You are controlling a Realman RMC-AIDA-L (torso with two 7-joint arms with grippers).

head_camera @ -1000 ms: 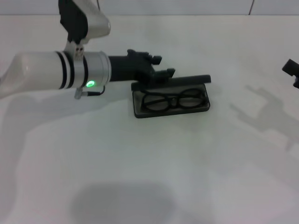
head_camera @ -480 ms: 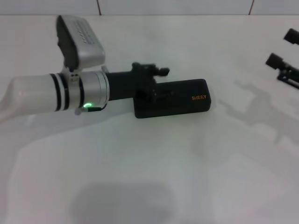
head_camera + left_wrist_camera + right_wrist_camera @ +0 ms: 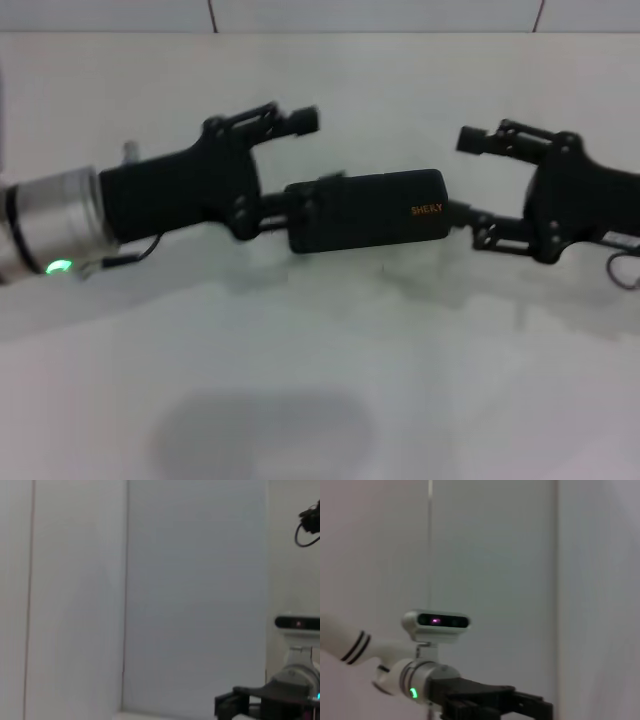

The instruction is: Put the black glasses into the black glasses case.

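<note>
We see the case (image 3: 368, 210) lying closed on the table (image 3: 320, 400), with the glasses out of sight, the left gripper (image 3: 300, 165) at its 9 o'clock end and the right gripper (image 3: 468, 178) at its 3 o'clock end, both with jaws wide.

The black glasses case (image 3: 365, 210) is all black — with small orange letters near the right gripper (image 3: 468, 188). Both grippers are black; the left gripper (image 3: 305, 165) has a silver wrist.
</note>
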